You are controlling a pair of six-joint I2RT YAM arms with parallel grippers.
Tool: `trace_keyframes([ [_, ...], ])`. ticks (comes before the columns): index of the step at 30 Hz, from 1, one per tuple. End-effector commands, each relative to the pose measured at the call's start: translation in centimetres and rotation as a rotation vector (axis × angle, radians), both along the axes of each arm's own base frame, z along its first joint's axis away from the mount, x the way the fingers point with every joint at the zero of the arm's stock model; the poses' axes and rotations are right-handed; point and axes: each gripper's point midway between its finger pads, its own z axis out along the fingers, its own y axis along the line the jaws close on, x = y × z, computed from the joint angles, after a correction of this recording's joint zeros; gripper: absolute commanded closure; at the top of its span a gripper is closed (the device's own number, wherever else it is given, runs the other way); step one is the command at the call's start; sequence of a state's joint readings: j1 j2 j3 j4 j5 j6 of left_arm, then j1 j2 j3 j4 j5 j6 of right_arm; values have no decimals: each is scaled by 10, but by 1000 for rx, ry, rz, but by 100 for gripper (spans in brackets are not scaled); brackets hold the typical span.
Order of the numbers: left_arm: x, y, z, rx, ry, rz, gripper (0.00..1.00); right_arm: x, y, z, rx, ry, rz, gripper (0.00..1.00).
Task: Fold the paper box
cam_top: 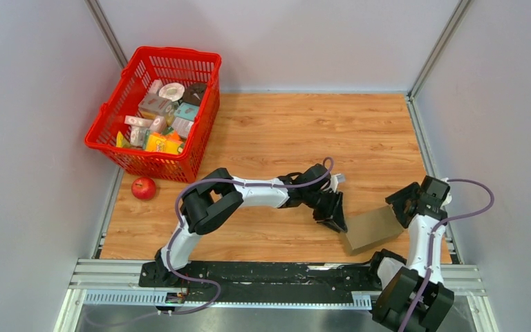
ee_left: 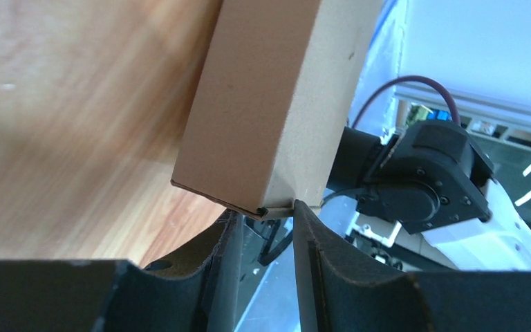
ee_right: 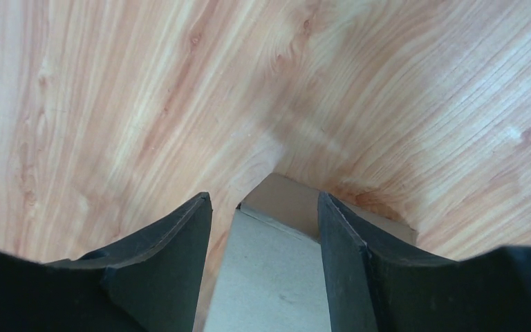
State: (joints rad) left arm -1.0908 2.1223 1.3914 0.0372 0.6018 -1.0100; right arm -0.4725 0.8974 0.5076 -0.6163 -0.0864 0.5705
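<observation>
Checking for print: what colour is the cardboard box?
Plain brown cardboard box, unprinted; clearest in left wrist view.

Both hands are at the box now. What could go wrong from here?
1. The left hand has only one corner of the cardboard box between its fingers; so shallow a hold may slip or crush the corner.
2. In the right hand the box sits off-centre, nearer one finger; closing could twist it.
3. The two hands work close together at opposite ends of the box, so they might collide.
</observation>
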Motion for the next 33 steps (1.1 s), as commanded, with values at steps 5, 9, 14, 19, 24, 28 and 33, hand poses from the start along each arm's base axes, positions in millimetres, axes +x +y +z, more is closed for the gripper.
trace_keyframes([
  [5,5,-38,75,-279,-90,-60,61,-19,47,24,217,-55,26,41],
  [9,16,-33,65,-257,-90,-32,60,-30,58,25,247,-60,14,41],
  [14,29,-31,59,-236,-102,-15,59,-42,63,9,259,-9,15,41],
  [19,34,-25,54,-198,-146,-23,59,-37,61,24,221,-70,51,41],
  [24,43,11,50,-87,-325,21,53,-25,73,48,207,-167,174,34],
  [28,42,47,51,-14,-427,19,51,-30,89,55,140,-161,262,29],
  [33,37,92,59,56,-532,30,51,-49,124,44,122,-12,392,21],
])
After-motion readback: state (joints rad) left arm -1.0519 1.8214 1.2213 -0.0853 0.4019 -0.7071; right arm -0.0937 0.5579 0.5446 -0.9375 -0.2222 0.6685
